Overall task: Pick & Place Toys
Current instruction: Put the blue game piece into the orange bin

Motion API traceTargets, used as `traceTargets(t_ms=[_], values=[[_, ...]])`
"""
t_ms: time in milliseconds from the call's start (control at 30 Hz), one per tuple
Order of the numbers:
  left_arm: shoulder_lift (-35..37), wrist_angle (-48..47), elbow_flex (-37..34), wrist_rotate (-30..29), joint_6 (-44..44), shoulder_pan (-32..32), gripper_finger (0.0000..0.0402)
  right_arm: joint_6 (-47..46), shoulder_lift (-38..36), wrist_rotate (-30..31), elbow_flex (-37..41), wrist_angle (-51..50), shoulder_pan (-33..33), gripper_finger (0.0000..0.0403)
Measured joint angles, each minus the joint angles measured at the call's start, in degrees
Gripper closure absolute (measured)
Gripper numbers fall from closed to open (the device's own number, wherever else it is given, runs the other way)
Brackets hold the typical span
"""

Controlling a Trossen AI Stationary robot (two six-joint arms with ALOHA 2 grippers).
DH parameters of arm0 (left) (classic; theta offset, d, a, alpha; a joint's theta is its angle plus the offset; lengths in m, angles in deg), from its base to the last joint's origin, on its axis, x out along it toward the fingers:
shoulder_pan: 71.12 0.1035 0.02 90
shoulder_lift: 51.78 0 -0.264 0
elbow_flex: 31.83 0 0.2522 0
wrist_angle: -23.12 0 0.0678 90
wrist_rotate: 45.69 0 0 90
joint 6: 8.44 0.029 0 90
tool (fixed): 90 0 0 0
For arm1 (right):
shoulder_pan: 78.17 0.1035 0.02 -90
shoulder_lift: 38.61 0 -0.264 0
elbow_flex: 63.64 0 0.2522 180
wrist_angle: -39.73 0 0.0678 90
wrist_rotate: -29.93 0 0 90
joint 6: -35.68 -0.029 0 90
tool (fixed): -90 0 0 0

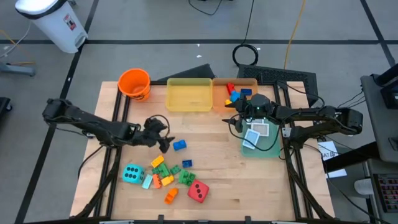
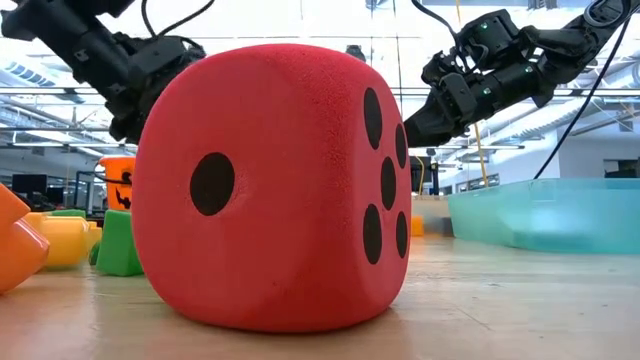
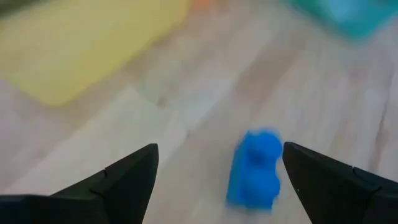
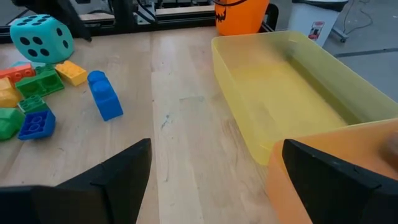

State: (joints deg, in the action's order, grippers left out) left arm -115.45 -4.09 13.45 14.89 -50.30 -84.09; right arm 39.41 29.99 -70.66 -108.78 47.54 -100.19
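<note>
Filling the centre of the low view, the red die (image 2: 275, 190) sits closest to the lens on the pale wooden table (image 1: 211, 168); behind it you see a glazed room with ceiling lights.

Read the high view from left to right. Upper left of the frame: a white bin (image 1: 53, 22) stands on the grey floor. Left of centre: the left gripper (image 1: 163, 140) hangs over the table with its fingers spread and nothing between them; the left wrist view confirms the gap, with a blue brick (image 1: 179, 145) lying on the wood just beyond the fingertips. Above it, the orange bucket (image 1: 135, 83) stands at the table's far edge.

Lower centre: the cyan die (image 1: 132, 173) shows black pips; beside it lies a loose cluster of green, yellow and orange bricks (image 1: 165, 174), then the red die at the cluster's right end.

Upper centre: the yellow tray (image 1: 189, 95) and the orange tray (image 1: 235, 93) touch side by side; the orange one holds a few bricks.

Right of centre: the right gripper (image 1: 237, 119) hovers near the orange tray, fingers apart and empty. Below it, the green tray (image 1: 268, 144) holds white cards (image 1: 258, 130).
</note>
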Motion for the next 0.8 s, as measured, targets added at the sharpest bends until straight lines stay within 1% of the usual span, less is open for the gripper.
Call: traceTargets(t_ms=[67, 200, 267, 333, 400, 500, 567, 800], values=[[0.43, 0.43, -0.61, -0.78, -1.26, 0.98, 0.0052, 0.00, 0.00, 0.00, 0.00, 0.02, 0.00, 0.0074], [0.43, 0.45, -0.62, -0.40, -2.08, 1.85, 0.0053, -0.01, 0.00, 0.00, 0.00, 0.02, 0.00, 0.0074], [-0.05, 0.41, -0.62, 2.81, -1.41, 1.80, 0.0053, 0.00, 0.00, 0.00, 0.00, 0.01, 0.00, 0.0074], [-1.60, 0.28, -0.62, 7.77, 1.85, 1.38, 0.0053, -0.01, 0.00, 0.00, 0.00, 0.01, 0.00, 0.0074], [-3.38, 0.00, -0.62, 11.49, 5.15, 0.64, 0.0053, 0.00, 0.00, 0.00, 0.00, 0.01, 0.00, 0.0074], [-7.85, 2.10, -0.55, 11.47, 8.39, -0.47, 0.0053, -0.02, 0.00, 0.00, 0.00, -0.02, 0.00, 0.0074], [-11.11, 3.22, -0.68, 11.24, 8.73, -0.84, 0.0053, -0.02, 0.00, 0.00, 0.00, 0.01, 0.00, 0.0074], [-20.81, 13.04, -0.59, 10.96, 8.76, -0.89, 0.0053, 0.02, 0.00, 0.00, 0.00, 0.00, 0.00, 0.0074]])
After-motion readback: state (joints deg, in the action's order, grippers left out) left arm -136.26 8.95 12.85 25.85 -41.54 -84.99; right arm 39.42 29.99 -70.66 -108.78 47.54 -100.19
